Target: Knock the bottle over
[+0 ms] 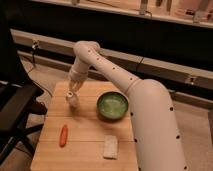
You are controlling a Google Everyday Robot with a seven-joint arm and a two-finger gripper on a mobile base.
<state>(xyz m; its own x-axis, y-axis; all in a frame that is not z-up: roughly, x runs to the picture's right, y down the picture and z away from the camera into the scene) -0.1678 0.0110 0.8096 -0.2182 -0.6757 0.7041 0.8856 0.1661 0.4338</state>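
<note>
The arm (150,115) is a thick, smooth tube of creamy white. It is widest at about five o'clock in the picture and grows slimmer toward eleven o'clock. Its segments meet in rounded, ball-like joints, and the plainest of these is the elbow (88,50) near eleven o'clock. Small dark round dots run in rows along the shell and beside the joints. The gripper (73,94) sits at the arm's thin end, at about nine o'clock from the picture's middle. It is pale like the rest.
</note>
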